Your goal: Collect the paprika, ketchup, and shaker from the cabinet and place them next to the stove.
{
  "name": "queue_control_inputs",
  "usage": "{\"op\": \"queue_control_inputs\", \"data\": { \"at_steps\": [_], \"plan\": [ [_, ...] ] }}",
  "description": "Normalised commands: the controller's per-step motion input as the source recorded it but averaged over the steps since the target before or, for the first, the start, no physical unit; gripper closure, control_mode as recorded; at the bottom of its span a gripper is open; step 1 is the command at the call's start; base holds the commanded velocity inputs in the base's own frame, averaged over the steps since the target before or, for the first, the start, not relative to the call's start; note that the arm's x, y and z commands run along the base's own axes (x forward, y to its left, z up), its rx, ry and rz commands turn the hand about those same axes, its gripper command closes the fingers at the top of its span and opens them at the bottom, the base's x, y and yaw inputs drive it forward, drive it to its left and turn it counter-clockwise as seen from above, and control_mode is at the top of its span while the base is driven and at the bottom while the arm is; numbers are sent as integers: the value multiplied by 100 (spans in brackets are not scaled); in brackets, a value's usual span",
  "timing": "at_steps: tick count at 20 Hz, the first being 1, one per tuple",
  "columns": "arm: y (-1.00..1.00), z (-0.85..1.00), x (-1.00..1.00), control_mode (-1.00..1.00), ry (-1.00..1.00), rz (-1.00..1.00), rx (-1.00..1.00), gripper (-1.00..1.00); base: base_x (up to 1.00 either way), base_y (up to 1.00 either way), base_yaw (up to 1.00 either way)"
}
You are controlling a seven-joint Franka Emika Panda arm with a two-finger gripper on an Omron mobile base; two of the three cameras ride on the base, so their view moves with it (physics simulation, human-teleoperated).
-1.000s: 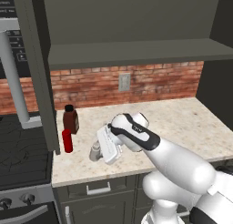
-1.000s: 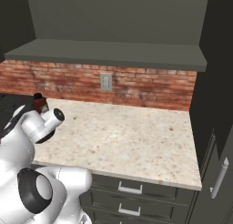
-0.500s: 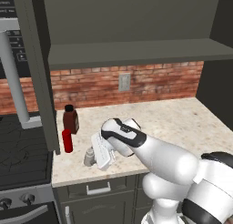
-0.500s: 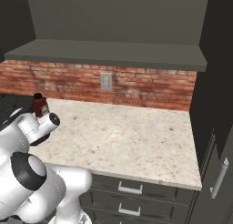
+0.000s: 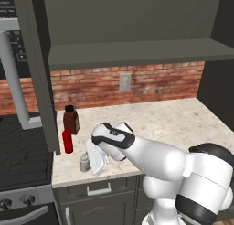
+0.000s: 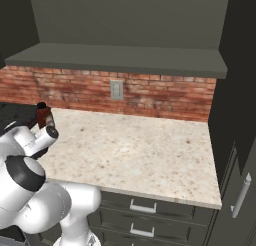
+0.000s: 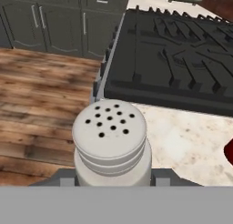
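The shaker (image 5: 84,162), small and pale with a holed cap, is upright near the counter's front left corner, close to the stove (image 5: 20,153). My gripper (image 5: 89,161) is shut on the shaker (image 7: 111,139), which stands between the fingertips (image 7: 67,178). Behind it stand the slim red ketchup (image 5: 67,141) and the dark black-capped paprika (image 5: 71,120), both on the counter by the stove's edge. In the right base view the paprika (image 6: 44,115) shows past my arm. The cabinet (image 5: 137,52) hangs above with its door (image 5: 39,68) open. Dark stove grates (image 7: 177,59) lie past the shaker.
A steel microwave with a long handle (image 5: 13,89) hangs over the stove. The speckled counter (image 6: 135,150) runs right to a tall dark cabinet (image 6: 235,140), with a brick wall and an outlet (image 6: 116,89) behind. Drawers (image 5: 98,190) sit below the counter edge.
My arm has carried the shaker left and slightly down, toward the counter's front left corner by the stove. The ketchup and paprika have stayed put.
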Motion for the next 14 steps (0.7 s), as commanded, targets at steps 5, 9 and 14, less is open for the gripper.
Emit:
{"op": "queue_control_inputs", "data": {
  "at_steps": [5,9,14],
  "plan": [
    [20,-3,0,-100,0,0,-3,100,0,0,0],
    [17,-1,1,-100,0,0,-1,100,0,0,0],
    [2,-5,10,-100,0,0,0,100,0,0,0]
  ]
}}
